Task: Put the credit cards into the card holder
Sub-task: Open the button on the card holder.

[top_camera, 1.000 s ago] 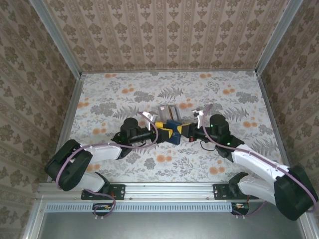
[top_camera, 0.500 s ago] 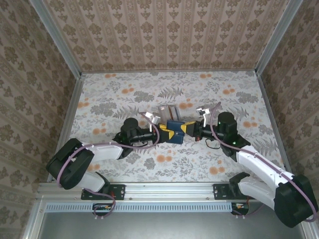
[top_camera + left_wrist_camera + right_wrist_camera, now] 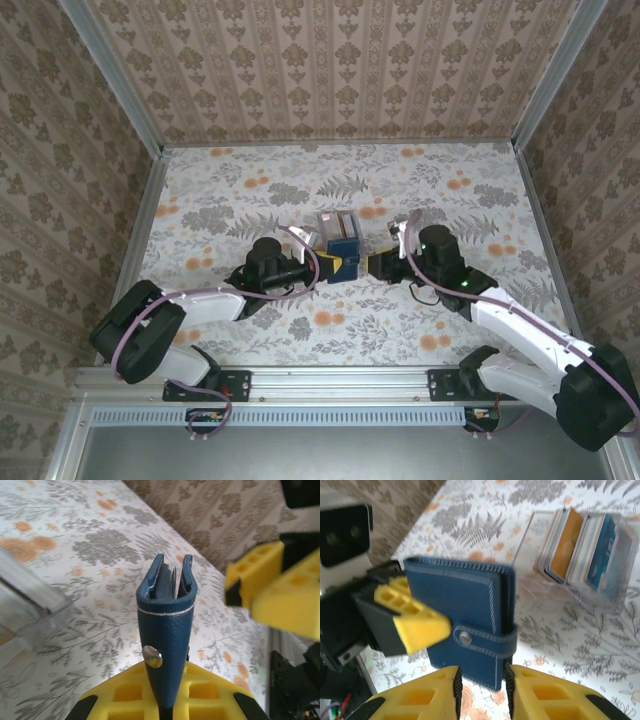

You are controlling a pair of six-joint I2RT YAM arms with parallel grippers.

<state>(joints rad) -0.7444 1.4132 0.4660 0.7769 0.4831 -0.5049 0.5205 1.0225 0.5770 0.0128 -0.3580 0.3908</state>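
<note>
Jaws of the left gripper [image 3: 327,266] clamp tight on the card holder [image 3: 455,605], which stands on edge with its snap tab wrapped round one side. Just right of the holder, the right gripper [image 3: 482,692] is partly parted and grips nothing. Just beyond the holder sits a clear tray [image 3: 600,587] of cards [image 3: 565,545], and past it the floral table [image 3: 230,190] stretches to the back wall.

You'll find the small navy-blue stitched folding card holder [image 3: 460,610] snapped shut, held on edge above the mid-surface [image 3: 240,180]. The credit cards [image 3: 580,545] stand upright in a clear box [image 3: 620,580] just behind.
</note>
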